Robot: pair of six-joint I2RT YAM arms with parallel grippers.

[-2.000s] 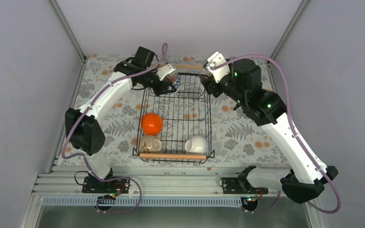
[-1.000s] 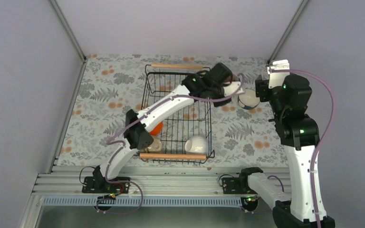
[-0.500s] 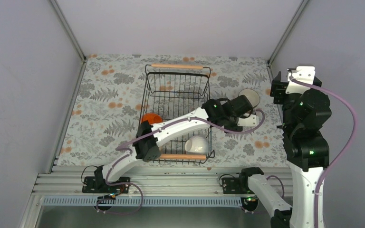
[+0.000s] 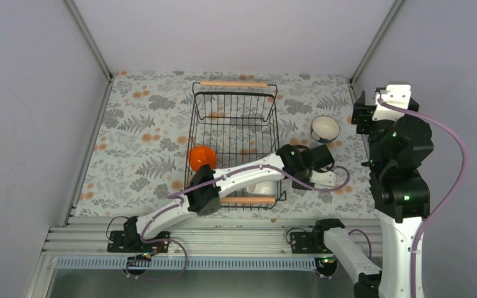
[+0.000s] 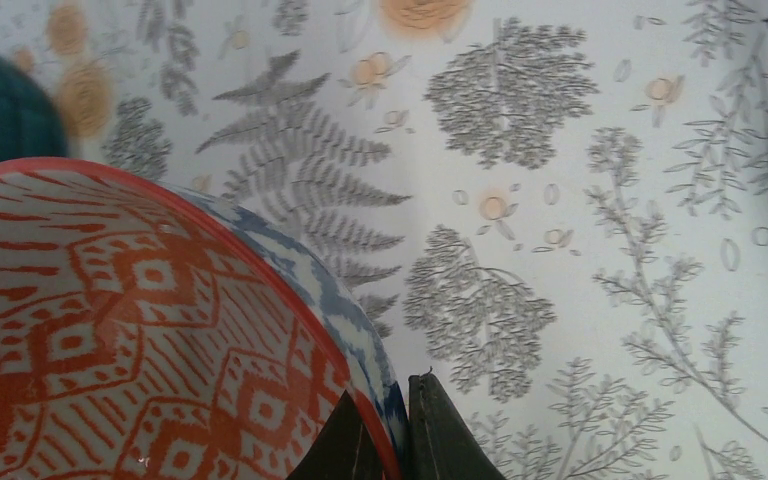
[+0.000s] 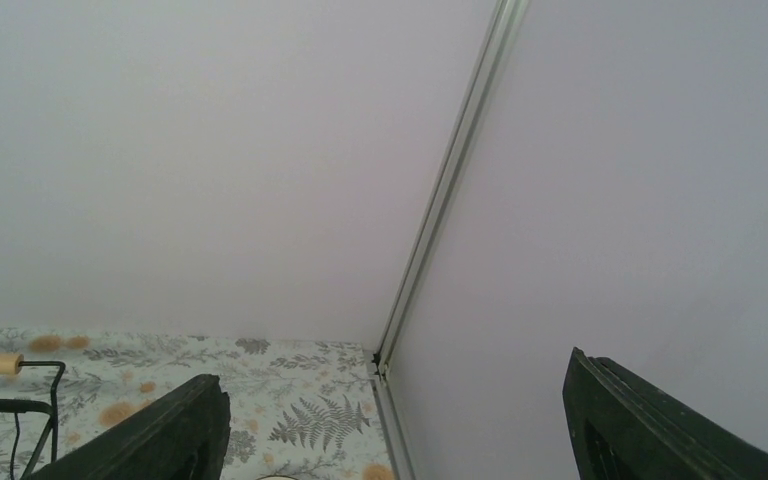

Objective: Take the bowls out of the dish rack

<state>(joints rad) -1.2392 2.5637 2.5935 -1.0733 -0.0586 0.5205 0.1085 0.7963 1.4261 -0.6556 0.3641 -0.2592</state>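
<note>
Orange-red diamonds line the inside of the patterned bowl (image 5: 110, 350) that my left gripper (image 5: 388, 395) is clamped on, with one finger (image 5: 345, 450) inside the rim and the other outside against the blue-and-white wall. I hold it over the floral tablecloth (image 4: 136, 136), to the right of the dish rack (image 4: 233, 84), with my left arm stretched across the rack's near right corner. Whether the bowl's foot touches the cloth I cannot tell. The teal bowl (image 4: 325, 128) stands upright on the cloth further back on the same side, its white inside showing, apart from the rack. Its dark edge shows at the top left of my left wrist view. Inside the rack the orange bowl (image 4: 200, 157) sits by the left wall. The white bowl (image 4: 264, 186) sits near the front handle, half hidden under my forearm. My right gripper (image 6: 395, 370) is raised high beside the right wall, jaws wide apart, facing the back corner.
</note>
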